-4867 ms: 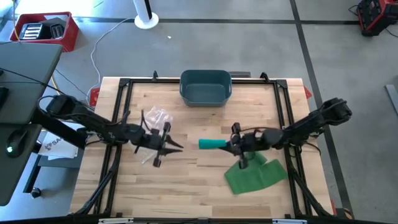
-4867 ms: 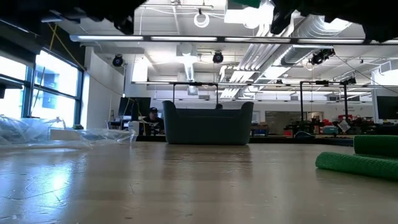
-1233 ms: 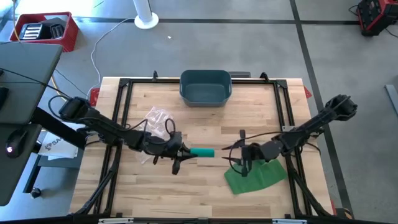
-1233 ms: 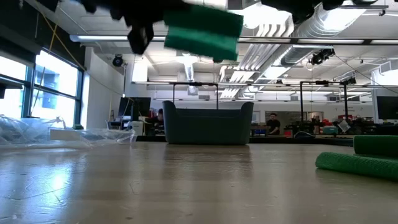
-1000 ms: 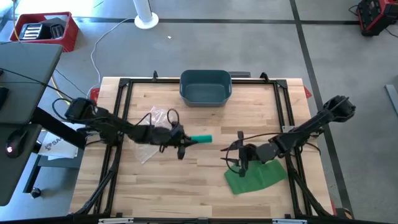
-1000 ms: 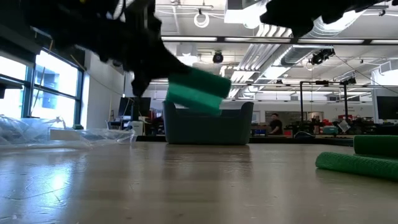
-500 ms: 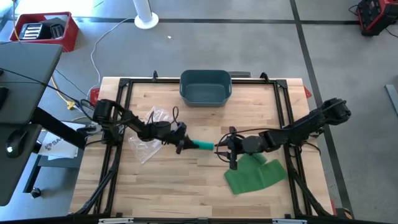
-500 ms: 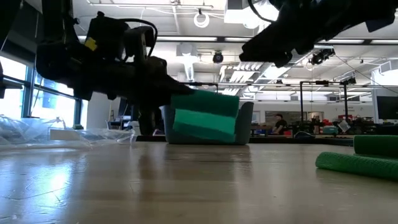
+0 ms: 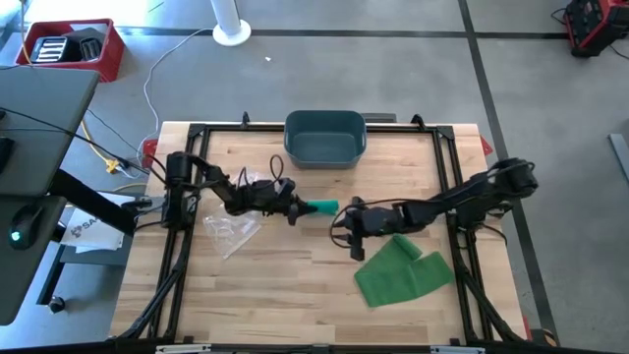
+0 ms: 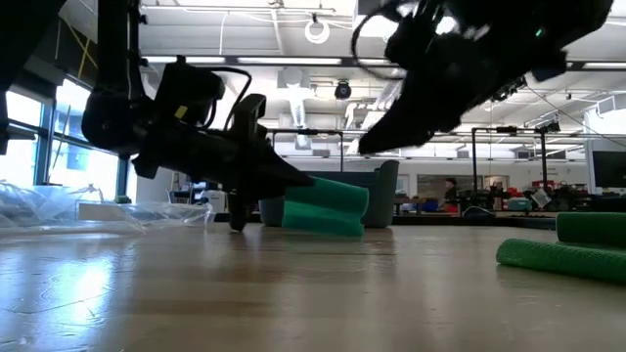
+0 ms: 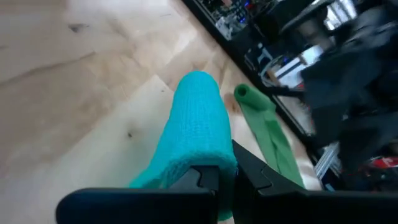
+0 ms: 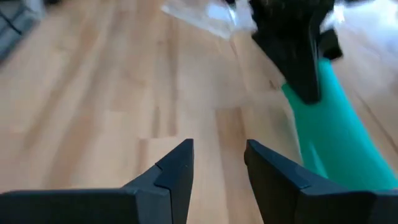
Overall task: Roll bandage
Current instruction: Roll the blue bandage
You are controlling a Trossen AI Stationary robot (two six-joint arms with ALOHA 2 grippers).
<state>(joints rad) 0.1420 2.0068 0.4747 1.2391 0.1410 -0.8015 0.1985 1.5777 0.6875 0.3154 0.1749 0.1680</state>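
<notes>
Over mid-table, left gripper [image 9: 295, 209] clamping teal roll [image 9: 320, 207]

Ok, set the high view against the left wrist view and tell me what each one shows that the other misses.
Only the high view shows the blue bin at the table's far edge, the clear plastic wrapper near the left arm, and the right tool, open and empty, beside the roll.

Only the left wrist view shows the left tool up close, shut on the teal bandage roll.

Both show that roll, the loose green bandage lying flat, and the wooden table.
</notes>
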